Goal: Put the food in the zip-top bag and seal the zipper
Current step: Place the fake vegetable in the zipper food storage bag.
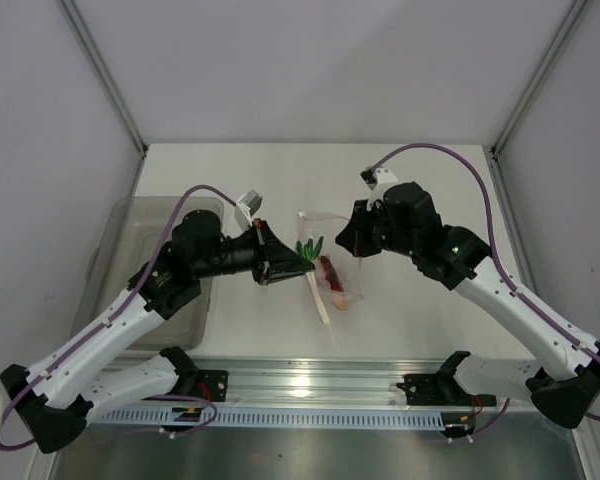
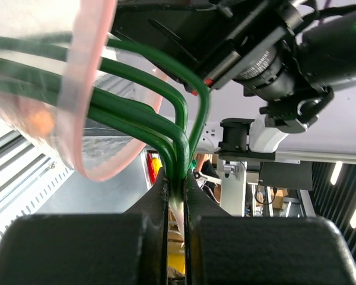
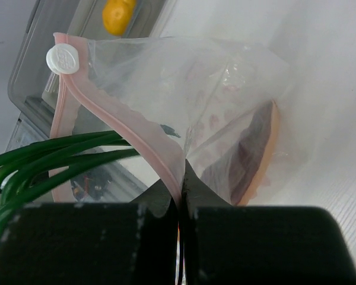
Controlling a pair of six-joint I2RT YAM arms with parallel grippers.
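The clear zip-top bag (image 1: 335, 262) hangs at mid table, its pinkish-red zipper (image 3: 127, 127) held open. My right gripper (image 3: 180, 193) is shut on the zipper edge and holds the bag up; it is also in the top view (image 1: 346, 240). My left gripper (image 2: 177, 181) is shut on the base of the thin green stems (image 2: 136, 89), whose tips reach into the bag's mouth (image 1: 308, 246). An elongated dark red-orange piece (image 3: 252, 148) lies inside the bag. A round yellow fruit (image 3: 119, 16) sits in the grey bin.
A translucent grey rectangular bin (image 1: 150, 235) stands at the left of the table, under my left arm. A white slider tab (image 3: 63, 59) sits at the zipper's end. Grey walls close in the table on both sides.
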